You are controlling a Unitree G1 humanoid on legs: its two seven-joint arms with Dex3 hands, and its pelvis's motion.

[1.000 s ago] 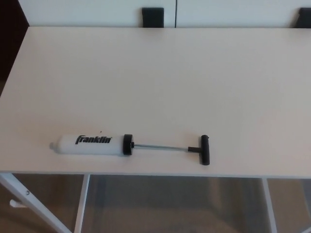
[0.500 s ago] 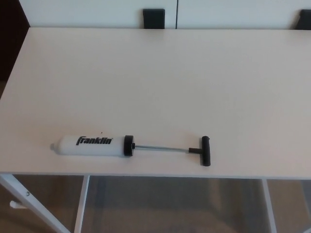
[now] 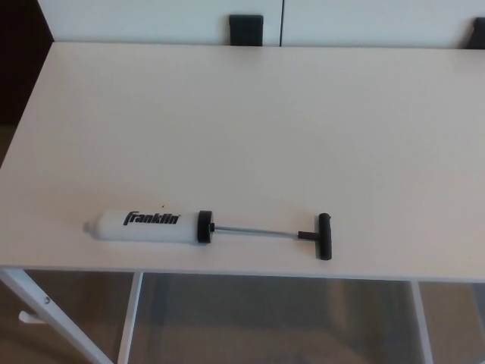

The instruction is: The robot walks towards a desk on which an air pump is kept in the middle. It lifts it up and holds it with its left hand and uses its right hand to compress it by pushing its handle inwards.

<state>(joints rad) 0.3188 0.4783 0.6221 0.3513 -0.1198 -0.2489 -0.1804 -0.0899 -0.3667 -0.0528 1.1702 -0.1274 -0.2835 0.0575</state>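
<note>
An air pump (image 3: pixel 148 226) lies on its side near the front edge of the white desk (image 3: pixel 265 121). Its white barrel carries black "Franklin" lettering and ends in a black collar (image 3: pixel 204 227). A thin metal rod (image 3: pixel 254 231) runs out to the right, fully extended, to a black T-handle (image 3: pixel 324 236). Neither of my hands shows in the head view.
The desk's front edge (image 3: pixel 250 272) runs just below the pump, with white legs (image 3: pixel 45 311) and floor beneath. Two dark blocks (image 3: pixel 246 29) stand against the white wall behind the desk's far edge.
The whole picture has shifted slightly right, so the camera has moved. The pump lies as before.
</note>
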